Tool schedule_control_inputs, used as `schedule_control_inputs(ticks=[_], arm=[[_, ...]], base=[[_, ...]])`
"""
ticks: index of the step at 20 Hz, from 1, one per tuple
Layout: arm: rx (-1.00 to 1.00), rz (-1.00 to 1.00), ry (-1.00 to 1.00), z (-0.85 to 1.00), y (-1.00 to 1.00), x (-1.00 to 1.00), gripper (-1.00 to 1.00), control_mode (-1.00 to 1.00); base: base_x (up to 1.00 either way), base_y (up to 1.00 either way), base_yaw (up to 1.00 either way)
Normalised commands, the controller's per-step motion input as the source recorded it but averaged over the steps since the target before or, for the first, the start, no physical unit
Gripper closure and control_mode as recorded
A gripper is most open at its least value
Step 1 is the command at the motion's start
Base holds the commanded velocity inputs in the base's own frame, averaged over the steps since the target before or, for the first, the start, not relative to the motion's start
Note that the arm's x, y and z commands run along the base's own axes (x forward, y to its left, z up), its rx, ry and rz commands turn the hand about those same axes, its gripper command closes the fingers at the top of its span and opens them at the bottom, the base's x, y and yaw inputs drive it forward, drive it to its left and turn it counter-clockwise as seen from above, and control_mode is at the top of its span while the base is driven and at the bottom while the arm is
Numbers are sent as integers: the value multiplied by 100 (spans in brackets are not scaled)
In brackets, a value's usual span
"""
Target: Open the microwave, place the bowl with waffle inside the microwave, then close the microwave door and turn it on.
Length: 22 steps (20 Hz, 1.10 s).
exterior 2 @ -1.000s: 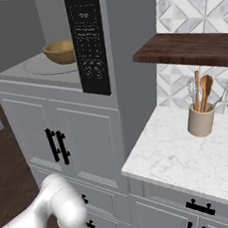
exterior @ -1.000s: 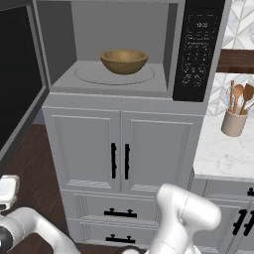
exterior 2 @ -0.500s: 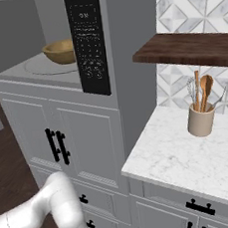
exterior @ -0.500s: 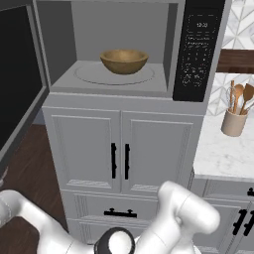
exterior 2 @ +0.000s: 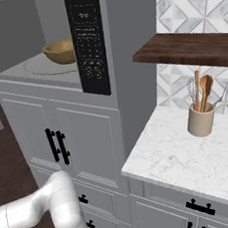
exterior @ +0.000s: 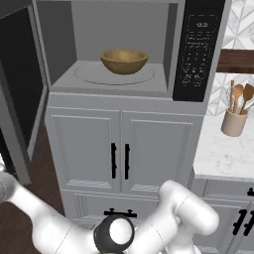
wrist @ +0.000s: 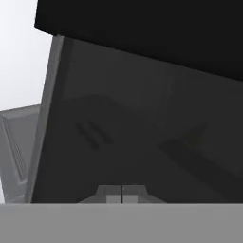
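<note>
Jaws [wrist: 122, 193] pinched shut facing microwave door [wrist: 142, 133]; base views show bowl [exterior: 124, 61] inside.

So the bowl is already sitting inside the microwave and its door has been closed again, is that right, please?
Not quite: the bowl is inside the microwave, but the microwave door is not closed; it stands swung wide open at the left, as the left base view shows.
</note>
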Motion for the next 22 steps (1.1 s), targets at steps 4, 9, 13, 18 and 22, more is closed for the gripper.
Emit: schedule_control_inputs(ticks=[4,9,13,18,22], arm=[[58,0,1,64,-100,-1,100,-100],[48,0,21,20,-100,1,100,-100],[38,0,32,0,-100,23,100,-100],[36,0,33,0,-100,35,100,-100],[41,0,25,12,-100,63,100,-100]], base=[[0,0,0],[0,0,0],[0,0,0],[0,0,0],[0,0,0]])
